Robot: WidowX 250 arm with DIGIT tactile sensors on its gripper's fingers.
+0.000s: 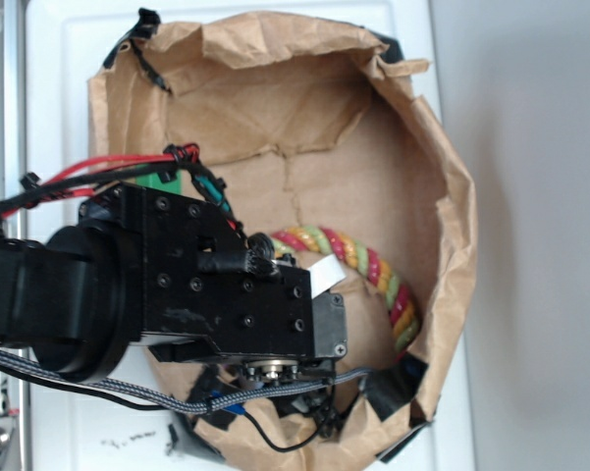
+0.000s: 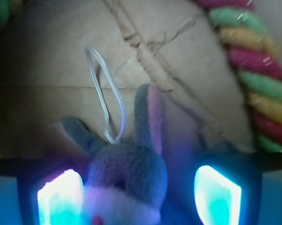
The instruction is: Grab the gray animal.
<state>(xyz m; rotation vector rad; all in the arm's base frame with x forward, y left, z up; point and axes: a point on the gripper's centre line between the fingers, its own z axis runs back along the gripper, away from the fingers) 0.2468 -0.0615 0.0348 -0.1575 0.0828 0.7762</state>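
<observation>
Gray animal (image 2: 126, 176) — one — sits between the parted tool's (image 2: 138, 199) two glowing pads (image 2: 58, 197).

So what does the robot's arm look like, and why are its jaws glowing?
The arm is chunky and black, built from boxy blocks held by small round screws, with a big round joint at the back. Red and black wires run along its top, and a gray braided cable loops underneath. In the wrist view, the two pads glow bright blue-white; the pictures don't show why.
</observation>
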